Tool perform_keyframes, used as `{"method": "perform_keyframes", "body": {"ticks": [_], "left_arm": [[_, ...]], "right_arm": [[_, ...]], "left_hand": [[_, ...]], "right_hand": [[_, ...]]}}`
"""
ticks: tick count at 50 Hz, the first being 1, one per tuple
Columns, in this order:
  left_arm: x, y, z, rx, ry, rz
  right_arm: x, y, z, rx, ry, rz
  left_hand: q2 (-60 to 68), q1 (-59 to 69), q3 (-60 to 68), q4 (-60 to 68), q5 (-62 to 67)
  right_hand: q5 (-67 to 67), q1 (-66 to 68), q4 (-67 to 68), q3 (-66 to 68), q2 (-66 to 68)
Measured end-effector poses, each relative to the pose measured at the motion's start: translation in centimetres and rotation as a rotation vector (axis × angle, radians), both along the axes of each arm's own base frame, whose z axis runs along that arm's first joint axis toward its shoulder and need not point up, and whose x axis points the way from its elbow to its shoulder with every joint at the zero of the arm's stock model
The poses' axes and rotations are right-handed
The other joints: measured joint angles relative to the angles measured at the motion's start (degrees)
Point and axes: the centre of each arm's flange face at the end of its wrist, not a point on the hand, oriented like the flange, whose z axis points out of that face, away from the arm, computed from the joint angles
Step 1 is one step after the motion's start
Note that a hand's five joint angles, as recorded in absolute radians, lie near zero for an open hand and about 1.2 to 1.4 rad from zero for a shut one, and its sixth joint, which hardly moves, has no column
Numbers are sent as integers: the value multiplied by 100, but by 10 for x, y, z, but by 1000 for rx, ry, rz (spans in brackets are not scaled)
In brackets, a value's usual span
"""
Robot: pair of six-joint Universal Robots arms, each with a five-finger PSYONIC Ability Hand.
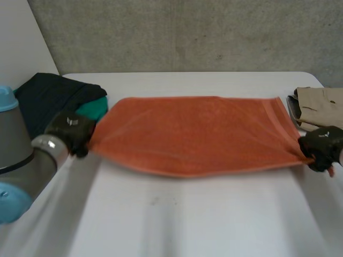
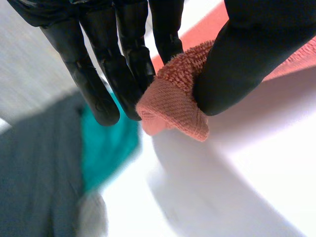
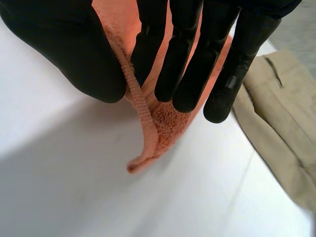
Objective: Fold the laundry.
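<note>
An orange towel (image 1: 193, 134) lies stretched across the white table (image 1: 187, 219), pulled taut between both hands. My left hand (image 1: 72, 133) pinches its near left corner (image 2: 170, 106) between thumb and fingers. At the other end my right hand (image 1: 321, 145) pinches the near right corner (image 3: 148, 128) the same way, thumb on one side and fingers on the other. Both corners are raised a little off the table.
A dark garment (image 1: 51, 101) with a teal piece (image 1: 92, 110) lies at the table's left, close behind my left hand. A beige folded garment (image 1: 321, 104) sits at the right edge beside my right hand. The near half of the table is bare.
</note>
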Motion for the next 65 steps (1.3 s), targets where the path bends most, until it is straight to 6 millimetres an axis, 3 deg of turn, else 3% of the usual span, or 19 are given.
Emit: {"method": "perform_keyframes", "body": {"ticks": [8,15,18,23,34,36,37,39,42,43,44,48,50,53,57,62,63,64,65], "left_arm": [[23,63,-21,250,-217,-67],[25,76,-29,268,-272,-111],[22,67,-27,224,-262,-111],[9,35,-23,98,-222,-100],[-27,-58,-17,-202,-124,-56],[-35,-78,-8,-279,-104,-45],[-36,-82,-5,-297,-99,-42],[-45,-104,15,-413,-65,-28],[-54,-130,55,-602,-4,-4],[-56,-141,81,-715,34,11],[-57,-144,92,-760,49,18],[-56,-156,153,-1008,133,55],[-53,-156,176,-1098,168,69],[-51,-156,184,-1130,194,75],[-48,-155,175,-1090,229,70],[-41,-146,123,-902,237,57],[-41,-146,123,-902,237,57],[-39,-140,100,-826,225,50],[-38,-136,86,-783,217,46]], "right_arm": [[-15,65,21,146,290,162],[-16,77,16,156,325,191],[-15,70,10,140,331,189],[-11,39,-3,59,353,165],[33,-49,-7,-294,368,132],[46,-77,7,-443,358,125],[48,-80,9,-465,355,123],[58,-100,30,-601,337,109],[68,-118,66,-777,292,79],[71,-122,80,-835,271,67],[74,-126,102,-920,235,48],[77,-125,169,-1159,99,-3],[76,-120,194,-1238,32,-18],[74,-114,208,-1278,-30,-25],[73,-109,200,-1246,-66,-20],[73,-103,148,-1083,-55,4],[73,-103,148,-1083,-55,4],[73,-101,138,-1051,-51,10],[73,-96,113,-972,-41,26]], "left_hand": [[0,0,0,0,0],[0,0,0,0,0],[0,0,0,0,0],[0,0,0,0,0],[0,0,0,0,0],[0,-1,0,0,0],[0,-1,0,0,0],[0,0,0,0,0],[1,0,4,0,0],[2,0,4,1,0],[2,0,4,1,0],[2,0,4,1,0],[2,0,4,1,0],[2,0,4,1,0],[2,0,5,1,0],[3,-1,5,1,0],[3,-1,5,1,0],[3,-1,5,1,0],[4,0,5,1,0]], "right_hand": [[0,0,0,0,0],[0,0,0,0,0],[0,0,0,0,0],[1,0,0,0,0],[45,0,0,0,0],[44,0,0,0,0],[44,0,0,0,0],[44,0,1,0,0],[45,0,3,0,0],[45,0,3,0,0],[45,1,3,0,0],[45,1,3,0,0],[45,6,3,0,0],[45,16,3,0,0],[54,16,3,0,0],[54,16,3,0,0],[54,16,3,0,0],[54,16,3,0,0],[54,16,3,0,0]]}}
